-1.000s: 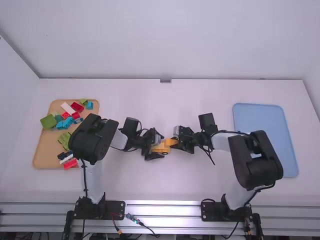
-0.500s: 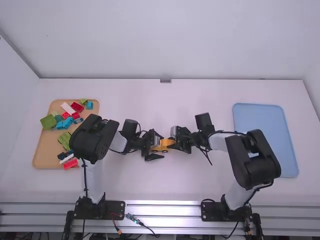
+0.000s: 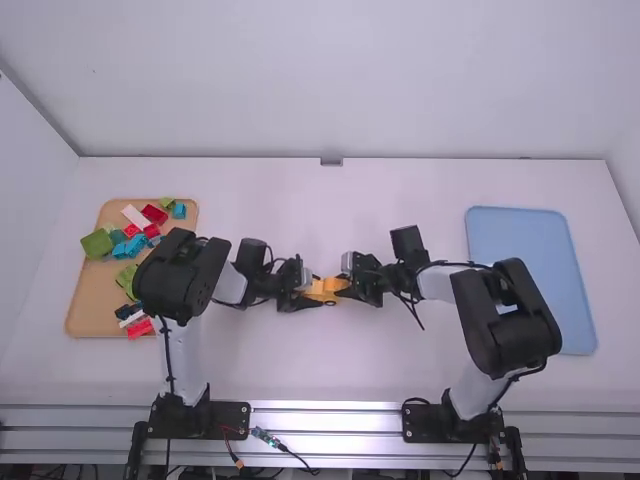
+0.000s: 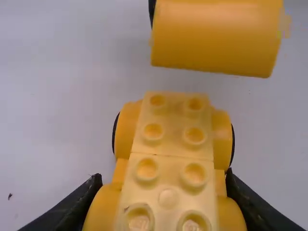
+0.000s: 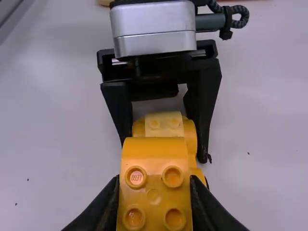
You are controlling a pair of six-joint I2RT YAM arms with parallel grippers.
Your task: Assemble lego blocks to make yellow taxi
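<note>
Above the middle of the counter (image 3: 330, 370), the left gripper (image 3: 312, 290) clasps the studded yellow car (image 4: 168, 166) by its sides, while the right gripper (image 3: 348, 284) pinches a curved yellow block (image 5: 154, 192) near the car but apart from it.

Room to pass along the table's (image 3: 300, 185) far edge
From here, left arm (image 3: 180, 275) and right arm (image 3: 505, 320) bar the middle; tan tray (image 3: 82, 310) of blocks (image 3: 98, 243) crowds the left edge, blue tray (image 3: 510, 240) the right
</note>
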